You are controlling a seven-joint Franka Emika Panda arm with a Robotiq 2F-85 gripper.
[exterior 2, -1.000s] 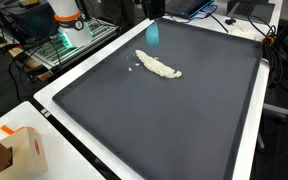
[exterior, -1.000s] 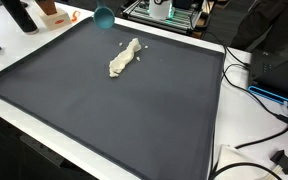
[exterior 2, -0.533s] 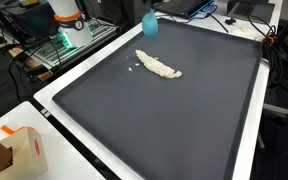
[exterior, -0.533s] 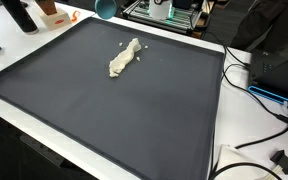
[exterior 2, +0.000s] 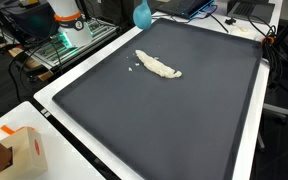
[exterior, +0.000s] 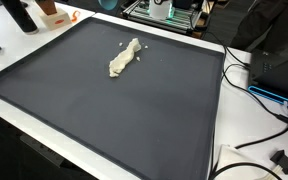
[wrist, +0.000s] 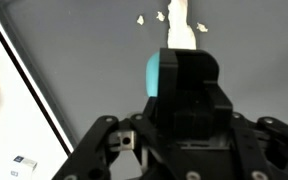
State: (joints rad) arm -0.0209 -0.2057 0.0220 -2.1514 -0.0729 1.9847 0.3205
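A lump of white dough (exterior: 124,58) lies on the far part of a dark mat (exterior: 134,110); it also shows in the other exterior view (exterior 2: 158,66) and at the top of the wrist view (wrist: 179,25). A teal object (exterior 2: 142,14) hangs in the air high over the mat, and is cut off by the top of an exterior view (exterior: 109,4). In the wrist view my black gripper (wrist: 189,60) is half open, with the teal object (wrist: 156,75) held between its fingers. The fingertips are hidden by the gripper body.
A white table rim (exterior 2: 54,105) surrounds the mat. An orange and white box (exterior 2: 19,150) stands at one corner. A black bottle (exterior: 19,15) and electronics (exterior: 169,12) stand behind the mat. Cables (exterior: 254,95) run along one side. Small white crumbs (wrist: 142,18) lie beside the dough.
The teal object has risen and moved away from the dough. The dough has not moved.
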